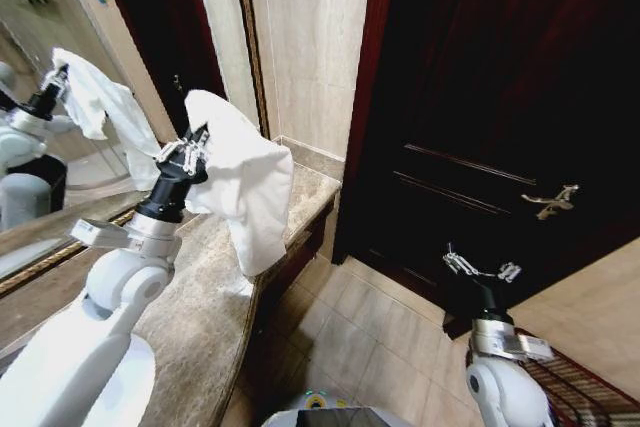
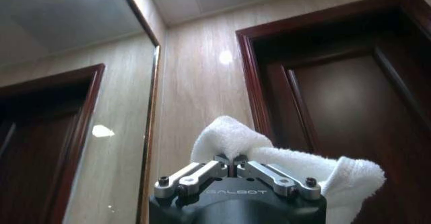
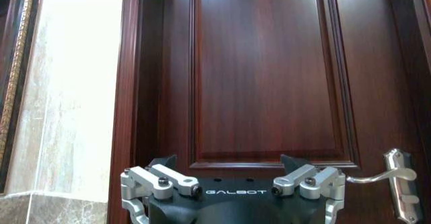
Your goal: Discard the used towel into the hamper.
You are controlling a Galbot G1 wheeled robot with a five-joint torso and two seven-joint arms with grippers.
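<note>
A white towel [image 1: 245, 187] hangs from my left gripper [image 1: 190, 150], which is shut on its upper edge and holds it above the marble counter [image 1: 200, 307]. The towel's lower corner drapes down past the counter's front edge. In the left wrist view the jaws of the left gripper [image 2: 231, 161] pinch a fold of the towel [image 2: 296, 164]. My right gripper [image 1: 482, 269] stands open and empty low on the right, facing the dark door; the right wrist view shows its [image 3: 227, 162] fingers spread apart. Part of the reddish-brown wire hamper [image 1: 592, 387] peeks out at the bottom right, behind the right arm.
A wall mirror [image 1: 60, 67] on the left reflects the arm and towel. A dark wooden door [image 1: 480, 97] with a metal lever handle [image 1: 548, 202] faces me. Tiled floor [image 1: 370, 337] lies between the counter and the door.
</note>
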